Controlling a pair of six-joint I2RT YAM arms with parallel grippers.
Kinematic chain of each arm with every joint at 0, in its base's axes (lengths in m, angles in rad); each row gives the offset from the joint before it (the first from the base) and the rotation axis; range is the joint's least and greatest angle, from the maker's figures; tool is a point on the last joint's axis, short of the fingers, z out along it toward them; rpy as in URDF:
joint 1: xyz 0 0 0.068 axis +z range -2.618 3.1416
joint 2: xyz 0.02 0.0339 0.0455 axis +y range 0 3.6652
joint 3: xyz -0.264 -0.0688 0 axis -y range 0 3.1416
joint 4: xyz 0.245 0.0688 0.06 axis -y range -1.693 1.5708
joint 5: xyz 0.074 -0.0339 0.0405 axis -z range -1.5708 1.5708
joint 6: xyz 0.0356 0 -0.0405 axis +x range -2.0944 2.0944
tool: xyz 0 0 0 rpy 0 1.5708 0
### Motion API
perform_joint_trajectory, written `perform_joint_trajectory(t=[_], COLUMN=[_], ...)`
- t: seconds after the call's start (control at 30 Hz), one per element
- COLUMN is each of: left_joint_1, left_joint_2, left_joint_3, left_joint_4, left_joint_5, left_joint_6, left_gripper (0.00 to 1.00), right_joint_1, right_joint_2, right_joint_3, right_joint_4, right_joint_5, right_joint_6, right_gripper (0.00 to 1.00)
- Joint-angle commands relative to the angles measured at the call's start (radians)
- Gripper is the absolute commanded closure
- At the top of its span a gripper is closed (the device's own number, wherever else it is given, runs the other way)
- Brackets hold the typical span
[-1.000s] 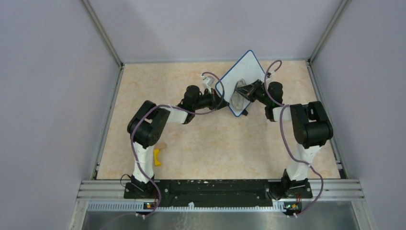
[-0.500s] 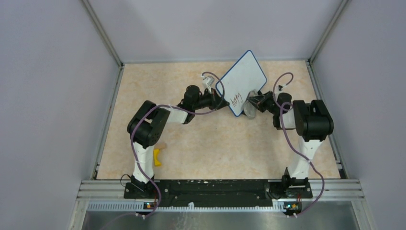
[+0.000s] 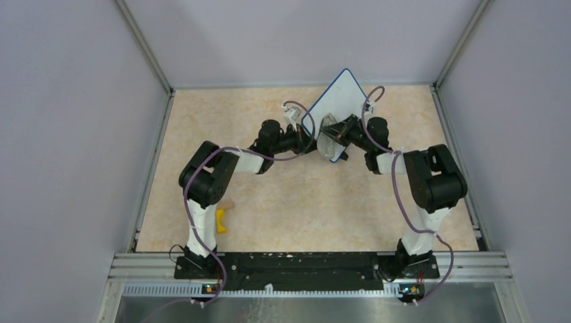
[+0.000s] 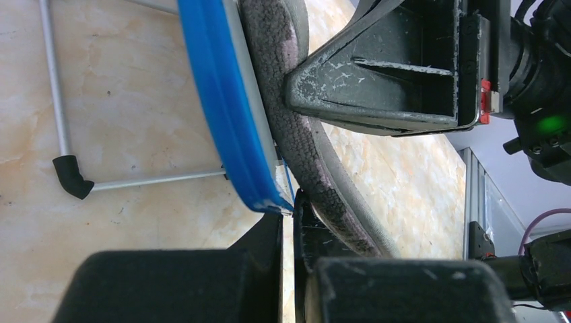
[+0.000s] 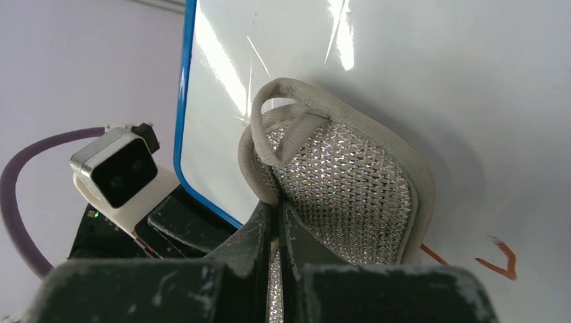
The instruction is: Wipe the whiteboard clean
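Whiteboard with a blue rim [image 3: 342, 94] stands tilted up at the far middle of the tan stone-look surface [image 3: 269, 202]. The left fingers [image 3: 308, 138] are closed on its lower corner, one finger on each side of the blue rim. The right fingers [image 5: 276, 229] are closed on a grey cloth wiping pad with a shiny silver mesh back [image 5: 350, 188]. From the left wrist, the pad's dark fuzzy side lies flat against the white face of the board, low down and close to the left fingers. A small cloth loop sticks out at one end of the pad. Red pen marks [image 5: 495, 259] show on the board just beside the pad. On the board's other side, a thin metal leg with a black tip [image 4: 67, 176] rests on the surface. A small yellow thing [image 3: 220, 221] lies at the near left, beside the left arm.
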State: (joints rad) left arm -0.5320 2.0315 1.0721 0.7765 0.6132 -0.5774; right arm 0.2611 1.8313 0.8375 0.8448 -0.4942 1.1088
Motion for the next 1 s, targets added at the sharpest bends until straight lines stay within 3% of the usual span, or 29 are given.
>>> perform_joint_trajectory(t=[0.0, 0.13, 0.4, 0.77, 0.97], left_joint_1=[-0.016, -0.014, -0.013, -0.012, -0.013], left_joint_2=[0.018, 0.010, 0.015, 0.013, 0.013], left_joint_3=[-0.019, -0.021, -0.024, -0.021, -0.022], left_joint_4=[-0.091, -0.097, -0.087, -0.099, -0.102], left_joint_5=[0.021, 0.017, 0.025, 0.020, 0.020], left_joint_6=[0.035, 0.046, 0.039, 0.045, 0.042], left_gripper=[1.00, 1.00, 1.00, 1.00, 1.00], right_joint_1=[-0.033, -0.085, -0.185, -0.008, 0.014], right_joint_2=[0.014, 0.071, 0.103, 0.000, -0.027], right_joint_3=[-0.029, -0.132, -0.211, -0.049, 0.072], right_joint_4=[0.002, 0.097, 0.114, 0.034, -0.032], right_joint_5=[-0.014, -0.035, -0.058, -0.041, -0.026], right_joint_6=[-0.026, -0.001, -0.026, 0.006, 0.001], right_gripper=[1.00, 1.00, 1.00, 1.00, 1.00])
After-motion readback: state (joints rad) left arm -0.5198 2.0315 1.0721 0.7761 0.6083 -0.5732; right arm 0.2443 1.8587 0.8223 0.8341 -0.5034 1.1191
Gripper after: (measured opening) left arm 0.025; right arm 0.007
